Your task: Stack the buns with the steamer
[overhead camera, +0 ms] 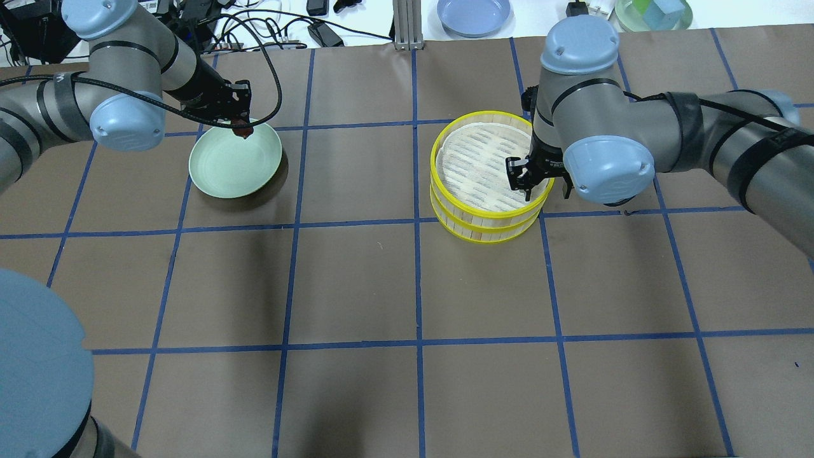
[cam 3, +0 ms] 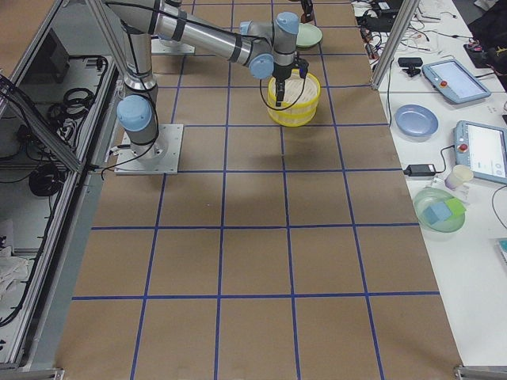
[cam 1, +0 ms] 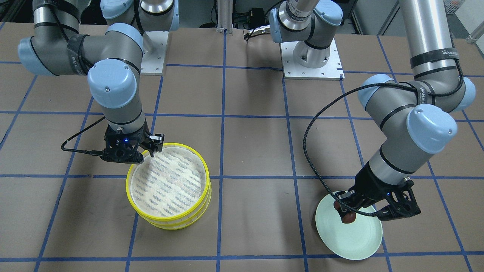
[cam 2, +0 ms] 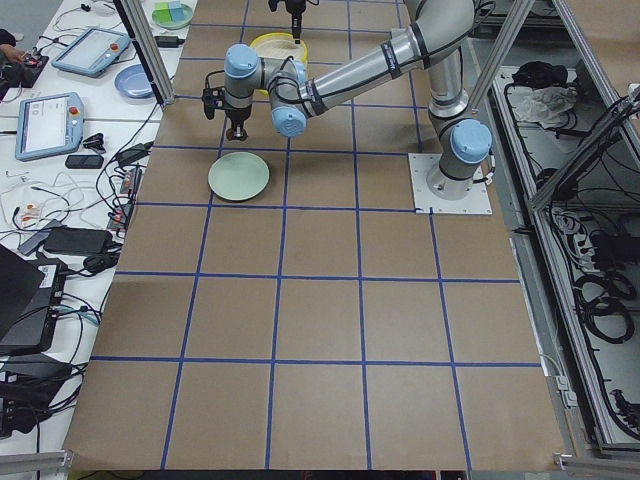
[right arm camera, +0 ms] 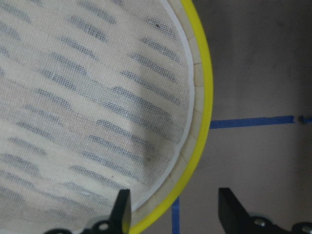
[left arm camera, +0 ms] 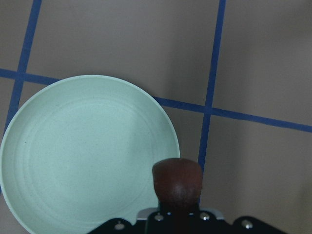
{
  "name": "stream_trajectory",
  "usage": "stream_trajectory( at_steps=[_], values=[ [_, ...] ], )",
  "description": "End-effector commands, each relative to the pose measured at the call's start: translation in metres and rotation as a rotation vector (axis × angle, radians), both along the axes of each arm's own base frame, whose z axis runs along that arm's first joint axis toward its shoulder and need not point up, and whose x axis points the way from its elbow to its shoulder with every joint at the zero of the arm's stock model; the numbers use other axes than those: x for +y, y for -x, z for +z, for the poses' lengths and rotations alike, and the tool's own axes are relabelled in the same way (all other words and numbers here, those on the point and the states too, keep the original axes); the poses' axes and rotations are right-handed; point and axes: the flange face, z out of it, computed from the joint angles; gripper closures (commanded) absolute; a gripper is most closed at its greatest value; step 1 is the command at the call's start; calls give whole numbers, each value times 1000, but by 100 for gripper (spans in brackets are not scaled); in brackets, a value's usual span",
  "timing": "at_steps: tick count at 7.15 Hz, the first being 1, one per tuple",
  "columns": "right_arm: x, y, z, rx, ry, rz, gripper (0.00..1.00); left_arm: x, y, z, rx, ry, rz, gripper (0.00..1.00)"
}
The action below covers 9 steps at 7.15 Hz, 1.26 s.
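A dark reddish-brown bun (cam 1: 348,217) is held in my left gripper (cam 1: 346,212), just above the far rim of the pale green plate (cam 1: 351,238). The bun also shows in the left wrist view (left arm camera: 177,179), over the plate's edge (left arm camera: 73,156). The yellow steamer (cam 1: 170,223), two stacked tiers with an empty mesh liner on top, stands on the other side. My right gripper (right arm camera: 173,209) is open, its jaws standing on either side of the steamer's rim (right arm camera: 204,97). The cream-white bun is out of view.
A blue plate (overhead camera: 474,14) and a bowl with blocks (overhead camera: 652,13) sit on the white bench past the table's far edge, with cables (overhead camera: 267,32) beside them. Blue tape lines grid the brown table (overhead camera: 420,286).
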Motion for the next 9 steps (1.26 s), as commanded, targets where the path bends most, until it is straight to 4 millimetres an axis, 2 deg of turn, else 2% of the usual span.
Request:
stream_trajectory(
  at_steps=[1, 3, 4, 5, 6, 7, 8, 9],
  values=[
    [-1, 5, 55, -3, 55, 53, 28, 0, -1, 2, -7, 2, 0, 100],
    [2, 2, 141, -56, 3, 83, 27, 1, -4, 1, -9, -2, -3, 100],
    [14, -3, 178, -112, 38, 87, 25, 1, -7, 1, -18, -1, -2, 100],
    [33, -3, 205, -138, 65, 90, 23, 1, -10, 2, -53, -2, 4, 100],
    [52, -10, 225, -227, 48, 117, 20, 2, -15, 2, -75, -9, 9, 100],
    [69, -6, 244, -187, 78, 125, 18, 2, -13, 2, -75, -11, 7, 100],
    [70, 2, 236, -97, 60, 124, 17, 3, -7, 6, -69, -3, 15, 100],
    [71, 2, 227, -90, 44, 122, 17, 4, 8, 9, -46, -1, 46, 100]
  ],
)
